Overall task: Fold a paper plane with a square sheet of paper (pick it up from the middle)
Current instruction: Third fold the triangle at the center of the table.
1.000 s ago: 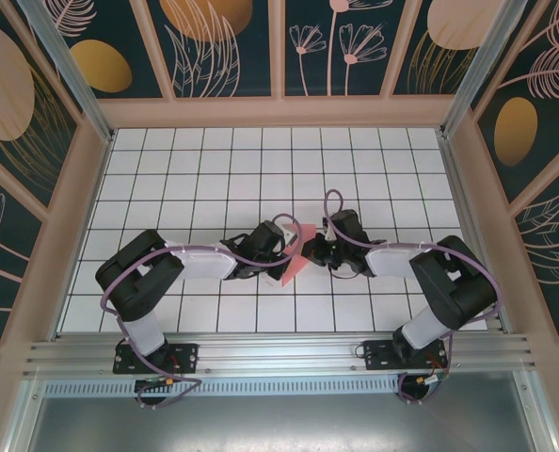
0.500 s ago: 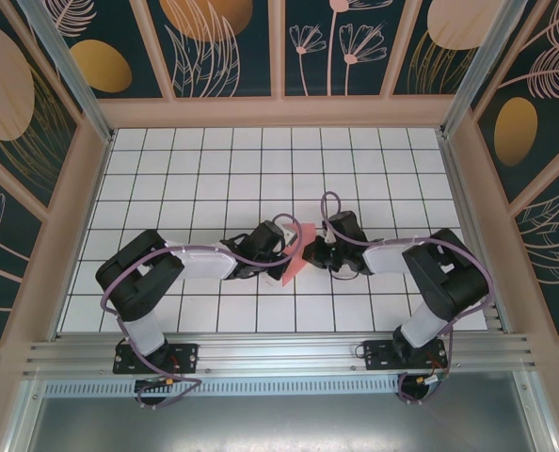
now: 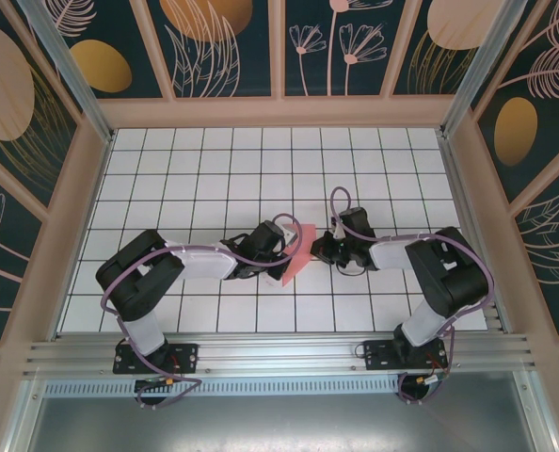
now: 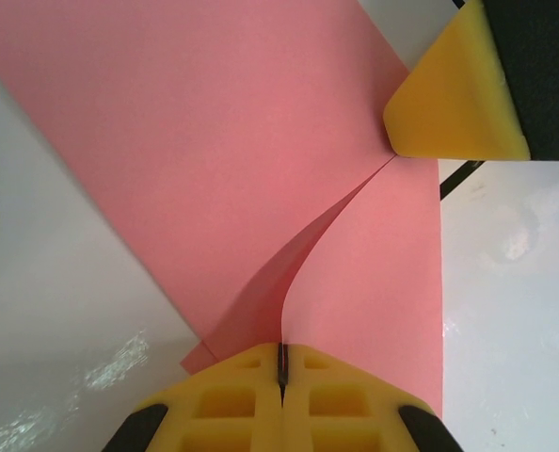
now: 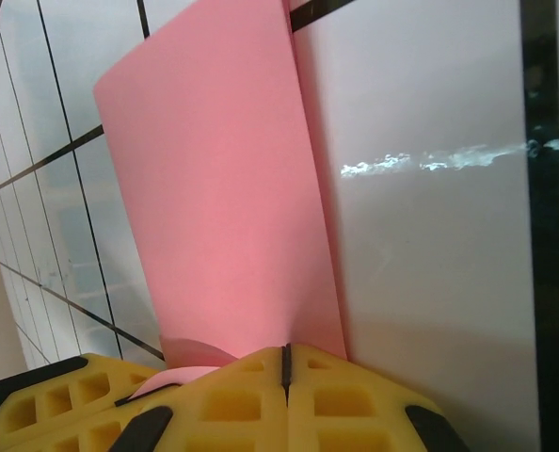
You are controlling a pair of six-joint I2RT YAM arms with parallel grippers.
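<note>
Task status: early to middle, by my judgement.

- The square sheet of paper (image 3: 298, 252) is sitting near the centre of the white grid table (image 3: 204, 188), between the two arms, and only the left is gripping it.
- The left gripper (image 4: 281, 365) is clamping fully closed on one edge of the sheet (image 4: 214, 141). No gap is showing between its yellow pads.
- A flap is curving up along a soft diagonal line towards the right arm's yellow fingertip (image 4: 454, 94).
- The right gripper (image 5: 285, 360) is also closed, and pressing on the paper (image 5: 223, 207). From its wrist camera, the pink layer is lying mostly flat on the tiles.
- From above, the left gripper (image 3: 286, 252) and right gripper (image 3: 315, 248) are facing each other, just beside one another, with the pink sheet between them.

Done: the sheet is picked up and at least one fold is forming.
Left: no pointed dart or centre crease is appearing yet, so nose folds, wings and sharpening of creases seem outstanding. I cannot tell how many layers are stacked.
</note>
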